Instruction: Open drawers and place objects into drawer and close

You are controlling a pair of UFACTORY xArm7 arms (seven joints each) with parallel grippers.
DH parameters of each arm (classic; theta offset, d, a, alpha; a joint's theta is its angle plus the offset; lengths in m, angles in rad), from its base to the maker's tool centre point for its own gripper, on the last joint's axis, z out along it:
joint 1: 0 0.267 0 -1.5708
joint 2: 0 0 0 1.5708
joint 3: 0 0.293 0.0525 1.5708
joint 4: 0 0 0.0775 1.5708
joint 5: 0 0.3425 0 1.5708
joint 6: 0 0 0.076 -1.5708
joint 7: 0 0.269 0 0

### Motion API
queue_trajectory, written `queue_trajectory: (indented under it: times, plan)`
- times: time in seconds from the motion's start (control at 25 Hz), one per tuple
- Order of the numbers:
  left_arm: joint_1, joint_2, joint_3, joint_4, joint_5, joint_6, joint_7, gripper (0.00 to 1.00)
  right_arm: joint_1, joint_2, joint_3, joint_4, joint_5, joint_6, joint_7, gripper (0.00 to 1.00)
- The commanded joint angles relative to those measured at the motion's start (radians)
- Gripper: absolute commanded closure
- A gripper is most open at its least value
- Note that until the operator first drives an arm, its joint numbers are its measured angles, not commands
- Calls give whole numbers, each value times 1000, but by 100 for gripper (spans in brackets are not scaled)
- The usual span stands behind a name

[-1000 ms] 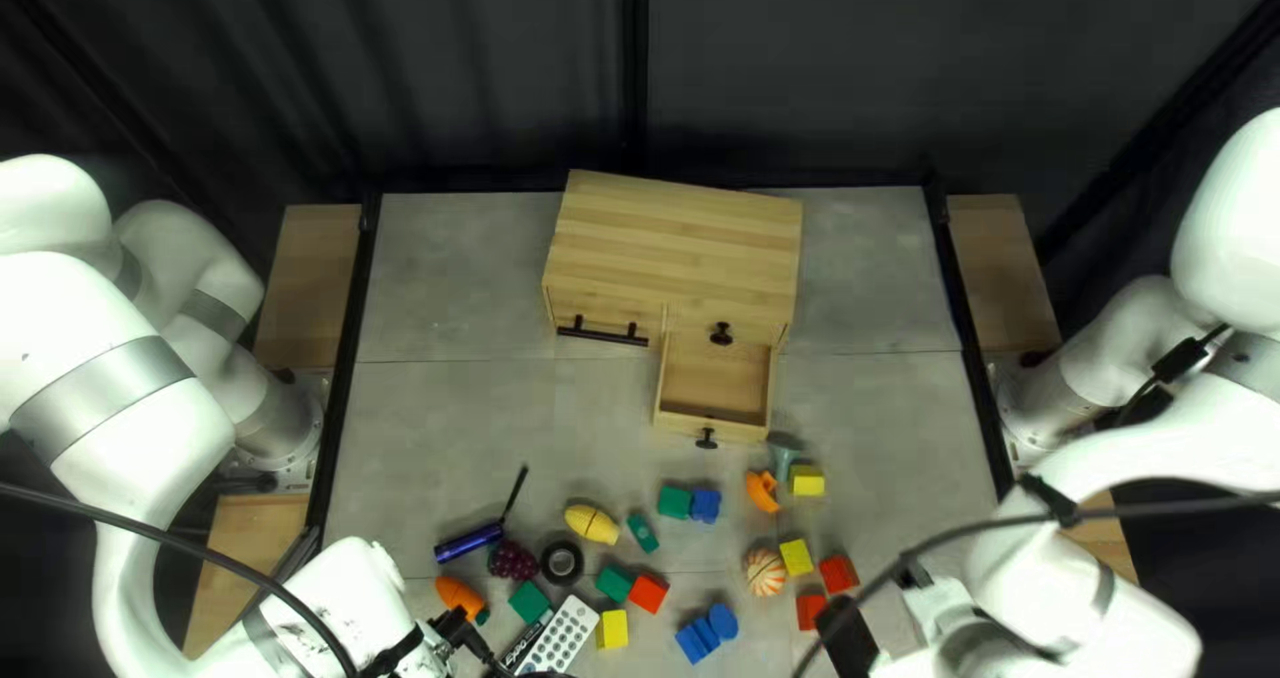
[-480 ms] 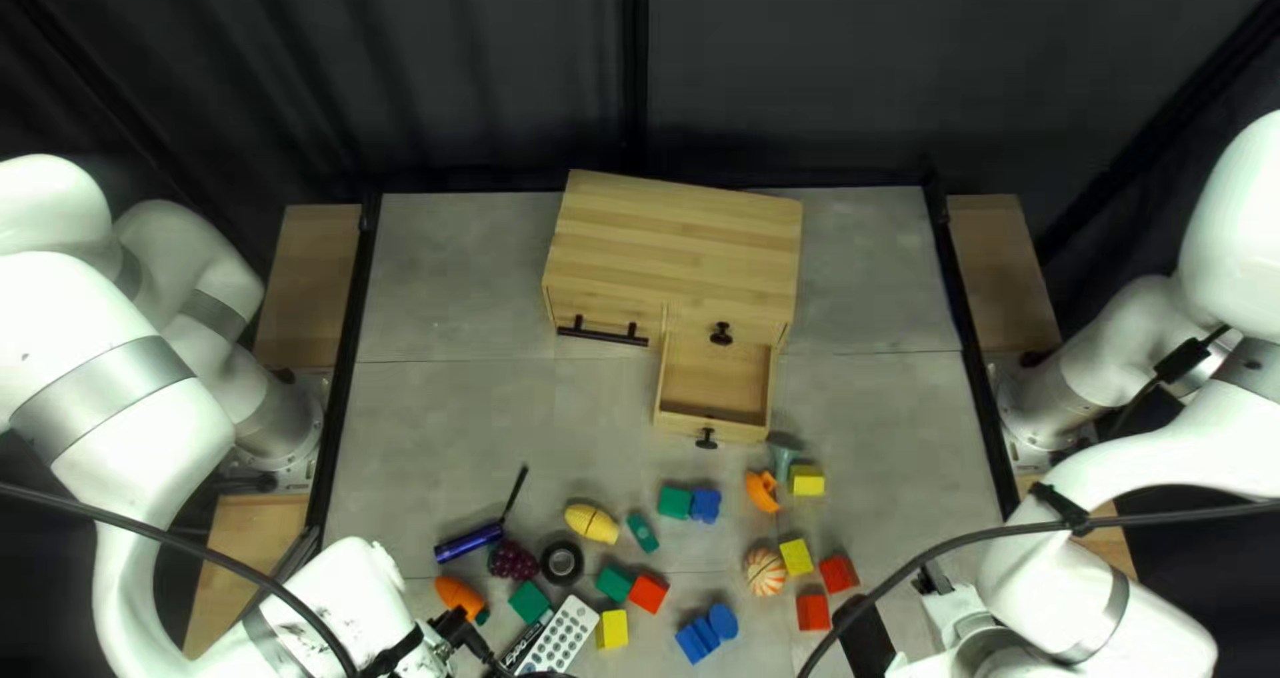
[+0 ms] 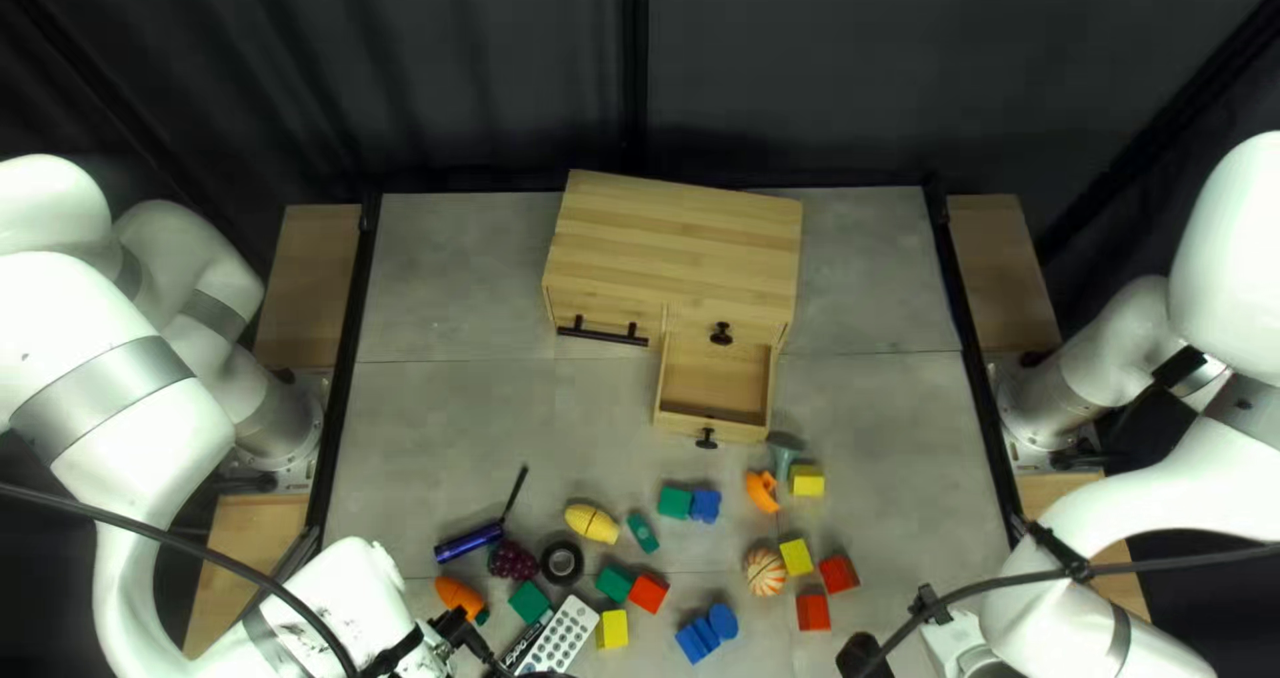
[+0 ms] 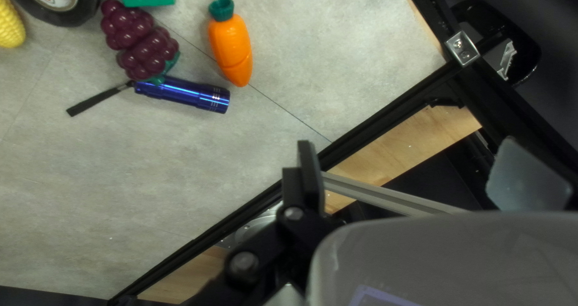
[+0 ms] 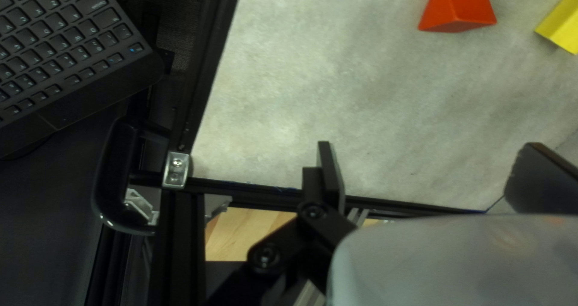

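Observation:
The wooden cabinet stands at the back of the table. Its small drawer is pulled out, with a bare floor; the drawer with the long black handle is closed. My left gripper is high over the near left, beside the orange carrot. My right gripper is at the near right, close to the red blocks. In the left wrist view my left gripper is open, holding nothing; the carrot lies ahead. In the right wrist view my right gripper is open and holds nothing.
Around the near middle lie a yellow corn, black tape, purple grapes, a blue flashlight, a white remote, a striped ball and several colored blocks. A keyboard sits beyond the table's black frame.
My right arm has shifted toward the right and the near edge, exposing more of the table beside the red blocks. My left arm and the objects have not moved.

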Motion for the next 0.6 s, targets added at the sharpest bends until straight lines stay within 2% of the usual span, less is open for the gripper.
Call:
queue_trajectory:
  times: [0.04, 0.32, 0.48, 0.6]
  plan:
    - [0, 0, 0, 0, 0, 0, 0, 0, 7, 15, 7, -18, 11, -41, 7, 0]
    - [0, 0, 0, 0, 0, 0, 0, 0, -5, 2, -4, -58, 37, -70, 51, 0]
    - [-46, 75, -23, 97, 98, -15, -31, 0, -5, 2, -4, -58, 37, -70, 51, 0]
    - [-75, 98, -37, 136, 174, -25, -5, 0, -5, 2, -4, -58, 37, -70, 51, 0]
